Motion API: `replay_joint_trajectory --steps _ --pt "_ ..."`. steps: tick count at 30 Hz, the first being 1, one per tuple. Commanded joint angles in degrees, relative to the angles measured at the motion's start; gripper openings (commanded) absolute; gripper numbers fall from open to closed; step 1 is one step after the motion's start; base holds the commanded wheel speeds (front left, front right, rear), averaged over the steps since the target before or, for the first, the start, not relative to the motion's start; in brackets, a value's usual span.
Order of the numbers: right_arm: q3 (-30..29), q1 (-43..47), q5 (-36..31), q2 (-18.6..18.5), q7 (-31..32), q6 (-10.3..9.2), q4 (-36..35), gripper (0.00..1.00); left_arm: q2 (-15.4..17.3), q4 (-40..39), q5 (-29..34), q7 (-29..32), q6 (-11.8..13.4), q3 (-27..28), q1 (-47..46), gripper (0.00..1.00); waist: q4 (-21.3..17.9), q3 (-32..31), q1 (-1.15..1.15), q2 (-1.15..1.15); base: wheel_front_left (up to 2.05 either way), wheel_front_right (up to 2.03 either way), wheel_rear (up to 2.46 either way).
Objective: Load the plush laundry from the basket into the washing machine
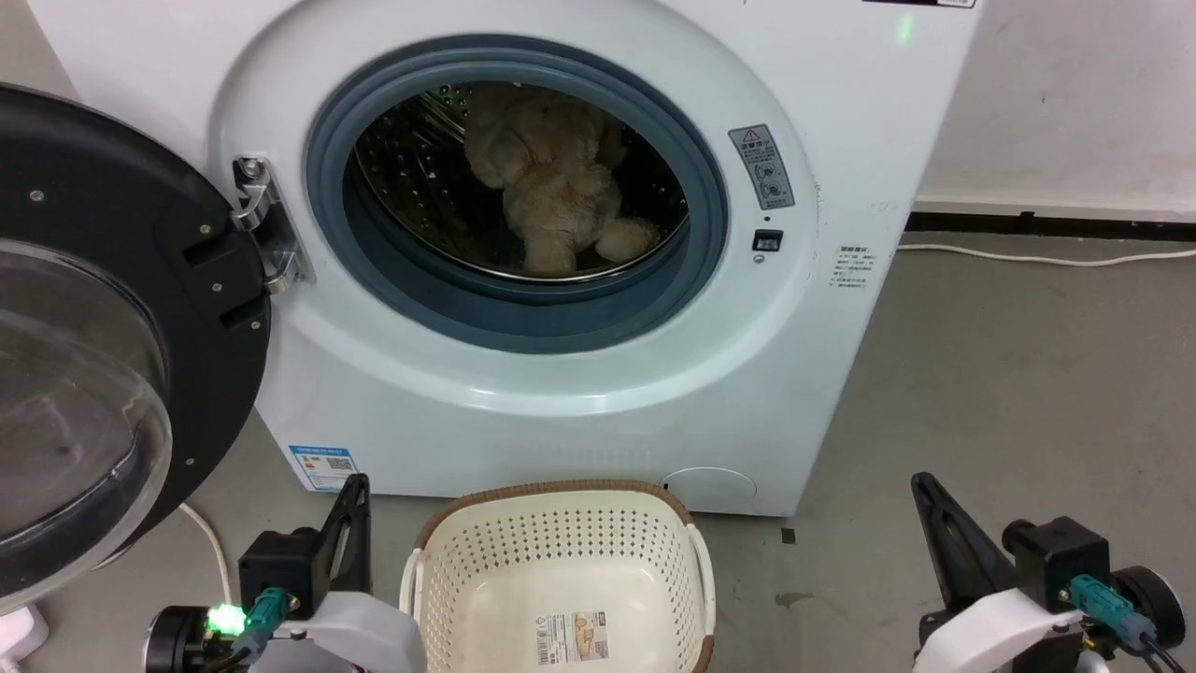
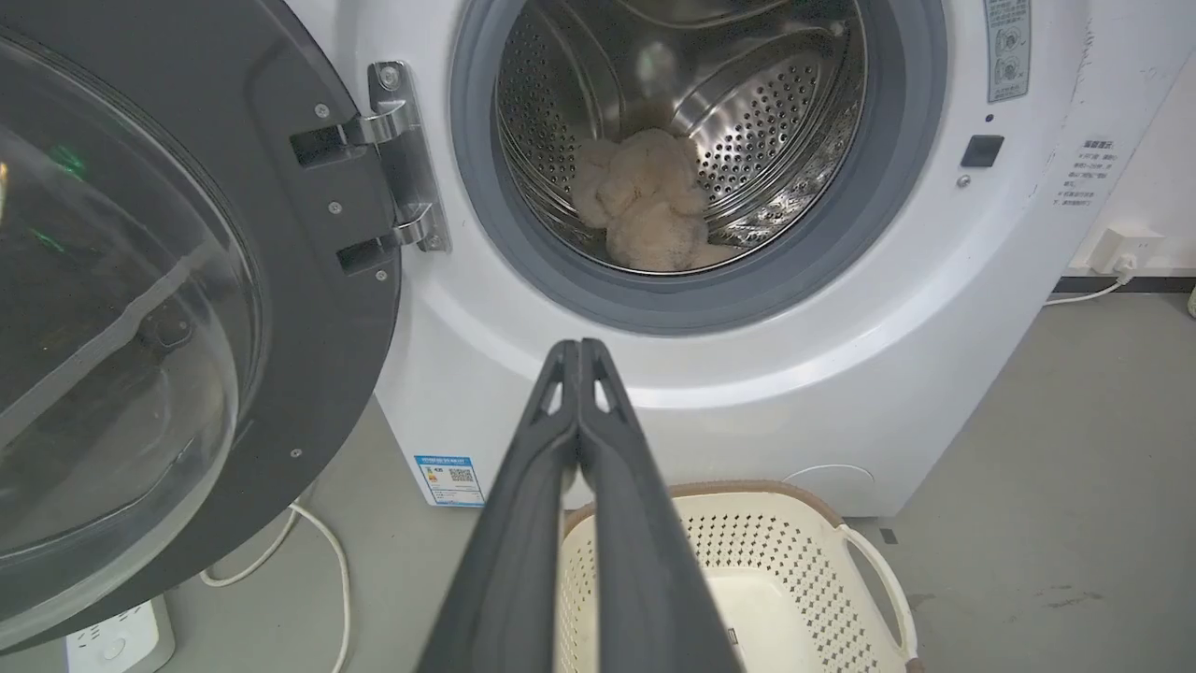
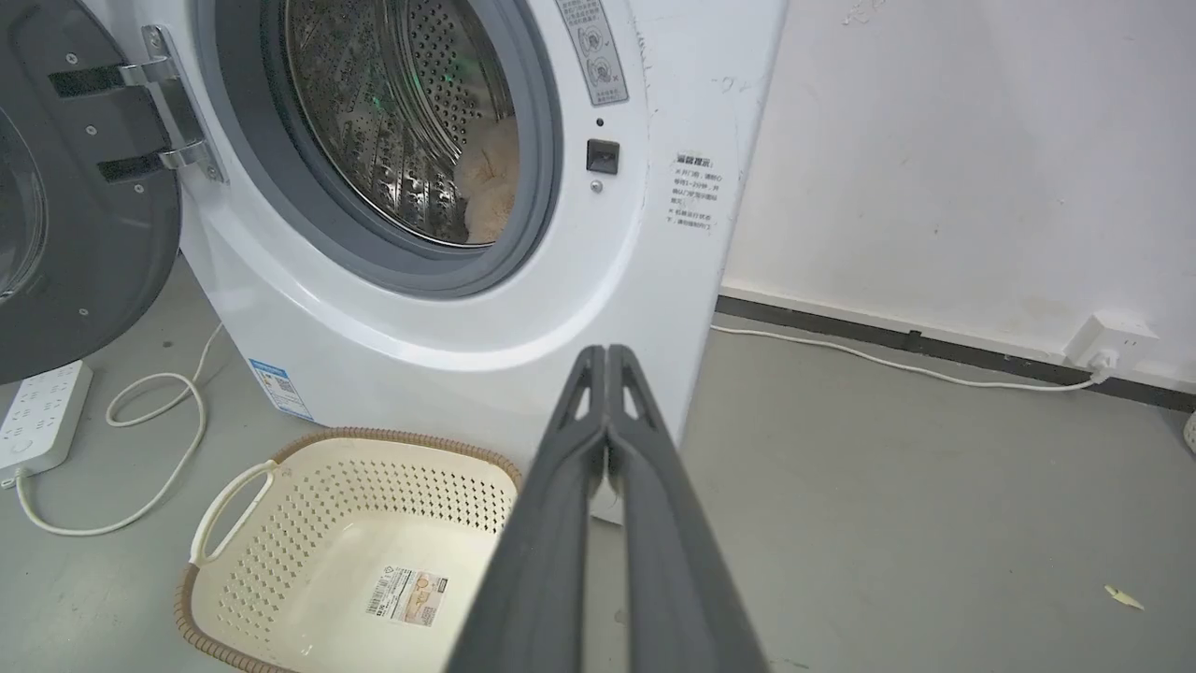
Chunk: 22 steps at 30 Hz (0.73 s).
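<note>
The plush laundry (image 1: pixel 553 192) lies inside the steel drum of the washing machine (image 1: pixel 579 393), seen too as the cream plush (image 2: pixel 645 210) and at the port's edge as plush (image 3: pixel 491 182). The basket (image 1: pixel 561 561) stands on the floor before the washer, holding nothing but its label sticker; it shows as basket (image 2: pixel 794 570) and basket (image 3: pixel 280 551). My left gripper (image 1: pixel 353 486) sits low at the basket's left, shut with nothing held, its tips together as gripper (image 2: pixel 579 348). My right gripper (image 1: pixel 920 481) is low at the basket's right, also shut, as gripper (image 3: pixel 607 353).
The black-framed glass door (image 1: pixel 84 336) hangs wide open on the left. A white power strip (image 3: pixel 37 416) and looped cable (image 3: pixel 159 411) lie on the floor under the door. Another cable (image 1: pixel 1046 254) runs along the wall to a socket (image 3: pixel 1112 341). Grey floor stretches to the right.
</note>
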Motion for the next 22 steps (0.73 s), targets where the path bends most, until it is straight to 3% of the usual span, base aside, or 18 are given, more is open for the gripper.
replay_joint_trajectory --steps 1,22 --pt "0.07 -1.2 -0.63 -0.01 0.23 -0.04 -0.46 0.0 -0.48 -0.37 0.88 0.29 -0.4 0.55 -1.03 0.0 0.02 0.07 0.0 0.0 0.0 0.0 0.0" --pt "0.07 -1.26 -0.71 -0.01 0.31 -0.04 -0.49 0.0 -0.59 -0.38 1.07 0.34 -0.49 0.65 -1.06 0.0 0.03 0.11 0.0 0.0 0.0 0.0 0.0"
